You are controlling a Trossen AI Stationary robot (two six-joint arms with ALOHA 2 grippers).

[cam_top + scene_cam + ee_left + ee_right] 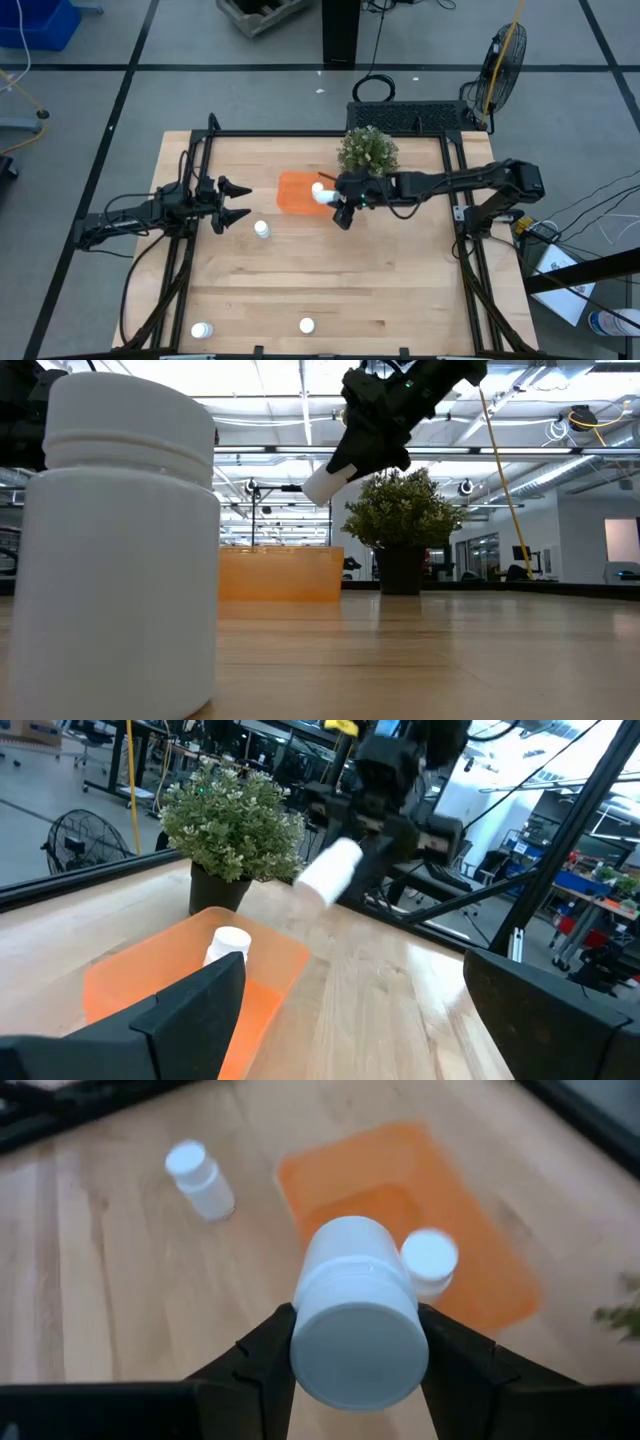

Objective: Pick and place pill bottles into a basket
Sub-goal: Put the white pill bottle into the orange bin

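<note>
Right tool at frame center grips a pill bottle, raised over the orange basket's right edge. One bottle stands inside the basket. Left tool, mid-left, open w/ nothing held. Three bottles on desk: nearest center-left, two at bottom edge.

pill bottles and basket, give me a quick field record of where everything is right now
held bottle: white pill bottle clamped in the right hand, in the air at the basket's right edge
basket: orange basket, on the table beside the plant
in basket: one bottle, upright
loose on table: three bottles, one near the left hand, two at the near edge
left hand: open, empty, left of the basket
</note>
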